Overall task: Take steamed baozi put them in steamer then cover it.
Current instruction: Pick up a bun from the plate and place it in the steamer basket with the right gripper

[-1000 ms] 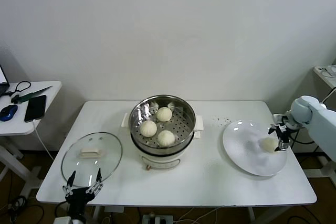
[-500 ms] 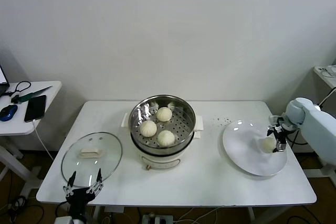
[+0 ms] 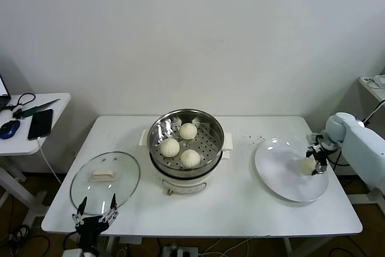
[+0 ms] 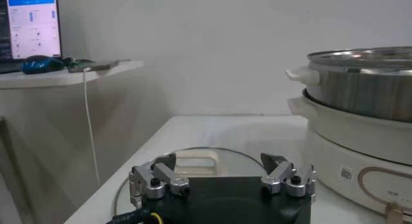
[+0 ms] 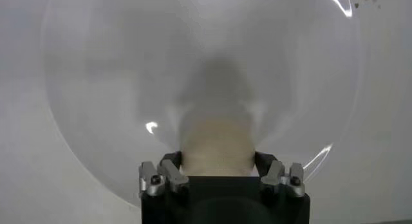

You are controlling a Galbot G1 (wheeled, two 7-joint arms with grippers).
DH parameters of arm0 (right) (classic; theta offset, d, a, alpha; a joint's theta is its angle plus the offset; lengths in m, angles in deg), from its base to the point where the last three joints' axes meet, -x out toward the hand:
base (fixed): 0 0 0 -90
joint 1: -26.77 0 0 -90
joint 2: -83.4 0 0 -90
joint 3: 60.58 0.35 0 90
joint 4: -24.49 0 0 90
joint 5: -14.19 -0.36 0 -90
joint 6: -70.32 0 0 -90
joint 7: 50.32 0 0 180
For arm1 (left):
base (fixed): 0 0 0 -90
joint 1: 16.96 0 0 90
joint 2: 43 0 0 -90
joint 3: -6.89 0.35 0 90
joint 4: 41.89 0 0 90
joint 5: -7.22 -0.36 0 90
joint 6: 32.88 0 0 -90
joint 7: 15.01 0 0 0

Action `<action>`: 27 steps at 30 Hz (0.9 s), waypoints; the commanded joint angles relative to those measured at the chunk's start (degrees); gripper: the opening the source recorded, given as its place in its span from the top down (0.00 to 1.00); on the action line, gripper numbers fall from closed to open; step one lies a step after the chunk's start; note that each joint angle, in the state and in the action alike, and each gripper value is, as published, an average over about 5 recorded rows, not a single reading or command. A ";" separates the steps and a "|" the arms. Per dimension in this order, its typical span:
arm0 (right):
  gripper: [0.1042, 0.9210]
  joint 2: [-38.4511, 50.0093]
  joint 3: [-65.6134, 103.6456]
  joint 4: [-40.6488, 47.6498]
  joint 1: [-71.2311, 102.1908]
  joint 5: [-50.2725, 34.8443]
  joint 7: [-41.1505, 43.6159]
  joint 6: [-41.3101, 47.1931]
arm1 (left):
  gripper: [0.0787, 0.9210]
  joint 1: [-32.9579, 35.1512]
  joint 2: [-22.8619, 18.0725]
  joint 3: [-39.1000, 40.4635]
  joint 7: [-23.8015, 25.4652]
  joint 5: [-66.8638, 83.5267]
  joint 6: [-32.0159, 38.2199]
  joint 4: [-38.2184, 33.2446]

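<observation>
Three cream-white baozi lie in the shiny steamer on its white cooker base at the table's middle. A fourth baozi is over the right part of the white plate. My right gripper is closing on it; in the right wrist view the baozi sits between the fingers of that gripper, which touch both its sides. The glass cover with its white handle lies flat at the front left. My left gripper is open and empty at the table's front edge, just before the cover.
A side table at the far left holds a phone, a mouse and scissors. Small dark crumbs lie between the steamer and the plate. The steamer and cooker base also show in the left wrist view.
My right gripper has closed in on the baozi on the plate and shifted very slightly. The left arm has not moved.
</observation>
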 commanded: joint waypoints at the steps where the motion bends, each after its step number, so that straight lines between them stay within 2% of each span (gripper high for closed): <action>1: 0.25 0.04 -3.41 -0.36 -2.66 -4.86 0.12 1.40 | 0.12 0.19 0.05 -0.04 -0.03 0.15 0.09 -0.21; 11: 0.26 -0.25 -28.67 -11.06 -26.82 -31.44 -0.14 9.67 | 0.12 0.64 0.19 1.14 0.12 0.21 0.05 -1.48; 20: 0.25 -11.80 -47.46 -14.32 -47.03 -50.23 -0.87 13.97 | 0.12 0.42 0.63 2.53 0.55 -1.57 -1.11 -1.35; 27: 0.25 -21.70 -51.51 -16.20 -50.14 -59.03 -2.69 17.17 | 0.12 0.34 1.04 3.27 1.91 -1.52 -1.85 -1.19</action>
